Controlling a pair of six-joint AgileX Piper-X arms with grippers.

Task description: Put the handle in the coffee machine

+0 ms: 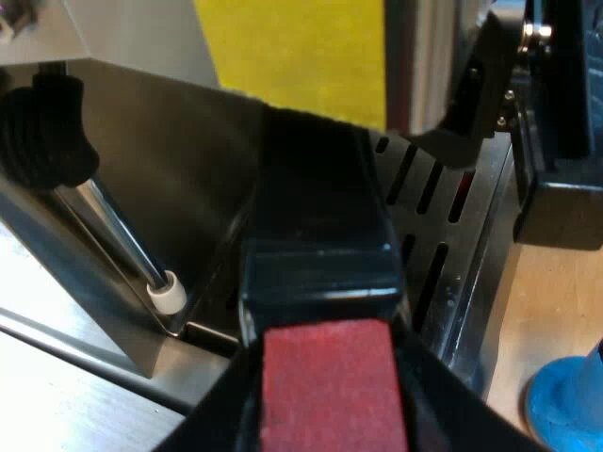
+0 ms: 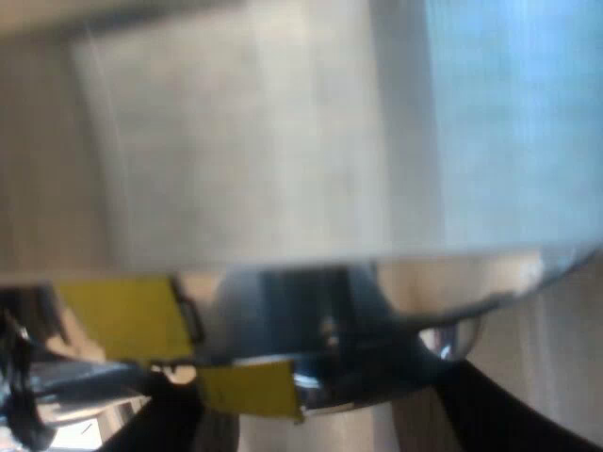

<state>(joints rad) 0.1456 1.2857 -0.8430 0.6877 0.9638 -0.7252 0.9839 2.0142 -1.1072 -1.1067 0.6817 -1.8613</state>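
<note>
Left wrist view: the left tool [image 1: 330, 428] is clamped on the dark handle [image 1: 318, 226] at its red end [image 1: 330, 377], with a black finger [image 1: 221, 426] pressed to each side. The handle reaches away over the slotted drip tray [image 1: 433, 254] toward the espresso machine [image 1: 188, 179]; its far end is lost in shadow. Near it the steam wand [image 1: 122, 235] slopes down to a white tip. A blue tamper [image 1: 565, 405] sits on the desk [image 1: 546, 311] beside the tray. Right wrist view: the right tool [image 2: 330, 438] is close against shiny metal with yellow reflections; its grip cannot be told.
</note>
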